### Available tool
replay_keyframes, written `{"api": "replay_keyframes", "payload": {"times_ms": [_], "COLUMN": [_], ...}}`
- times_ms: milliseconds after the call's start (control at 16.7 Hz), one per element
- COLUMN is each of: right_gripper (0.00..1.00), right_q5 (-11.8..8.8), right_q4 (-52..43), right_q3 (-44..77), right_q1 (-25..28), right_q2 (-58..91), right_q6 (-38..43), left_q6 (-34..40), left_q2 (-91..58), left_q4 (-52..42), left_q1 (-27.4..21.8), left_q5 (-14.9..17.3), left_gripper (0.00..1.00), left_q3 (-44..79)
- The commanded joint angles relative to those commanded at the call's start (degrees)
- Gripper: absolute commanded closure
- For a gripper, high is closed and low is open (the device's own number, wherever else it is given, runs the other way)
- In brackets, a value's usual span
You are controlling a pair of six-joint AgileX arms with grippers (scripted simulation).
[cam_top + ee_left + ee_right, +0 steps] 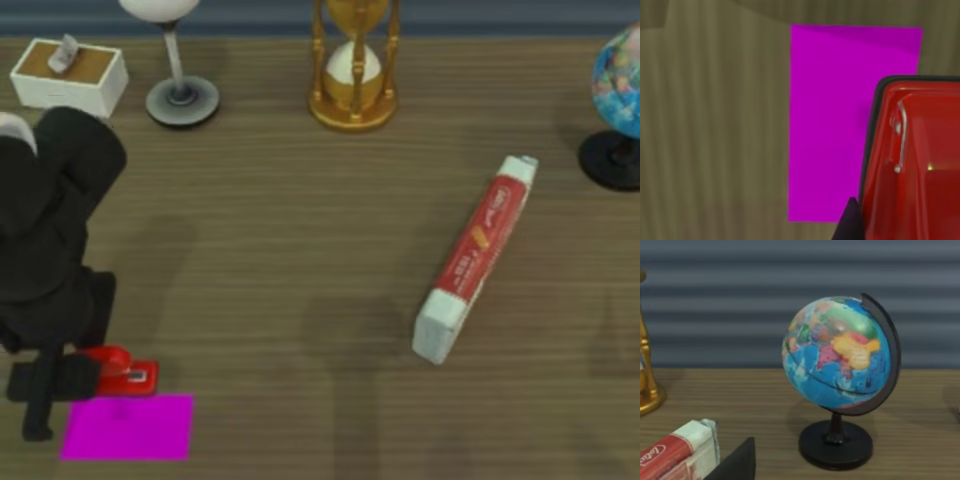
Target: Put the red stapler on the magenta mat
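Note:
The red stapler (127,373) is at the table's front left, just behind the back edge of the magenta mat (128,427). My left gripper (88,372) is shut on the stapler's left end. In the left wrist view the stapler (915,165) looms large over one side of the mat (835,125), and one dark fingertip (852,224) presses against its side. My right arm is outside the top view; a dark part of my right gripper (737,462) shows in its wrist view, far from the stapler.
A long red-and-white box (477,256) lies slanted right of centre. Along the back stand a white box (68,75), a lamp base (182,100), a gold hourglass (353,70) and a globe (617,100). The globe (840,355) faces the right wrist camera.

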State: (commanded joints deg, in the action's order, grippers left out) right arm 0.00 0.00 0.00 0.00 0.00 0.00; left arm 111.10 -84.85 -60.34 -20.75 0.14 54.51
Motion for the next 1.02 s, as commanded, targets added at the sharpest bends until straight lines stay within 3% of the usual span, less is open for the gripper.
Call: {"api": "replay_keyframes", "payload": {"times_ms": [360, 720, 1020], "right_gripper": [0.00, 0.00, 0.00], "right_q5": [0.00, 0.00, 0.00], "right_q4": [0.00, 0.00, 0.00], "right_q3": [0.00, 0.00, 0.00], "right_q1": [0.00, 0.00, 0.00], "right_q2": [0.00, 0.00, 0.00], "right_q6": [0.00, 0.00, 0.00], "left_q6": [0.57, 0.73, 0.73], "left_q2": [-5.81, -6.97, -6.97], "left_q4": [16.21, 19.06, 19.06], "left_q1": [-0.66, -0.84, -0.84], "left_q5": [0.04, 0.03, 0.03], "left_gripper": [1.00, 1.00, 0.62], "left_q3": [-9.85, -11.85, -11.85]}}
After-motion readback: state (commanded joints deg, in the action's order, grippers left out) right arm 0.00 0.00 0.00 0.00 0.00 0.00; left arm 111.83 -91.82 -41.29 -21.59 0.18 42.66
